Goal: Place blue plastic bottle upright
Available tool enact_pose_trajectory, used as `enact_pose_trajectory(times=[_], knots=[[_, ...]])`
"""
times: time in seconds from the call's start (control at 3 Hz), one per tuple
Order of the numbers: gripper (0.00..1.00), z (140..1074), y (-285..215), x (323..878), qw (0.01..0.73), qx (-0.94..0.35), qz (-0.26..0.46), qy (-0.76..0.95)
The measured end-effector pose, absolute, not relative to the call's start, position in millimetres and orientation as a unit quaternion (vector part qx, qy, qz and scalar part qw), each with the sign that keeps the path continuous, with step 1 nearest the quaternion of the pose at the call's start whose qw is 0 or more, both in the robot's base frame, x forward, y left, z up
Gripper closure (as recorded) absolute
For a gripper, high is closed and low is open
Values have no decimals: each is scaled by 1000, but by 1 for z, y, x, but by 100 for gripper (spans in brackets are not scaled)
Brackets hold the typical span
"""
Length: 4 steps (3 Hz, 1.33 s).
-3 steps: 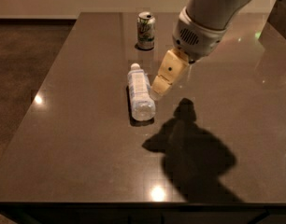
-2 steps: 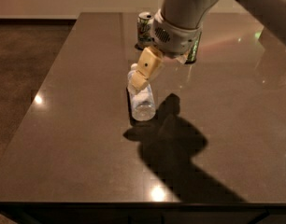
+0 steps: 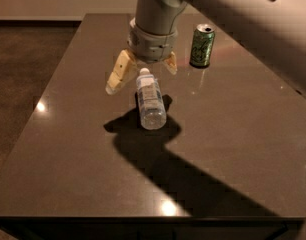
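Tabletop [image 3: 68, 149] first: dark brown and glossy, with a few lights mirrored in it as small bright spots. Near the middle lies the blue plastic bottle [image 3: 151, 100], flat on its side. Its white cap points to about 12 o'clock, away from where I stand, its base points toward 6 o'clock, and the pale label wraps its middle. Right over the cap end hangs the gripper [image 3: 141, 79], coming down from a thick grey wrist [image 3: 153, 29] at 12 o'clock of the bottle. Its claw is spread wide — one cream finger [image 3: 119, 74] slants out to about 10 o'clock of the cap, the other sits at about 2 o'clock of it, and the bottle's neck lies in the gap between them. Neither finger is clamped on the bottle as far as I can see; neither tip touches the table. The arm [image 3: 243, 14] runs off toward 4 o'clock, big and pale. A green drink can [image 3: 202, 45] stands upright at about 2 o'clock from the bottle — well apart from it, near the finger on that side. A heavy shadow [image 3: 193, 184] of arm and gripper falls across the table from under the bottle toward 5 o'clock.
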<state>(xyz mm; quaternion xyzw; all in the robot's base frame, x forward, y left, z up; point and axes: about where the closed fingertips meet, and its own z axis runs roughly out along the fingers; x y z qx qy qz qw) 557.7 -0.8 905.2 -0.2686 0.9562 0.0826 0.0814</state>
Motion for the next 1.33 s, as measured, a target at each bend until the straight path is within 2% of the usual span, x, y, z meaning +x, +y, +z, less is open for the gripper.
enact_pose_trajectory(times=[1.0, 1.33], knots=[[3, 861, -3, 586, 60, -130, 61, 988], [25, 855, 2, 587, 51, -130, 53, 989]])
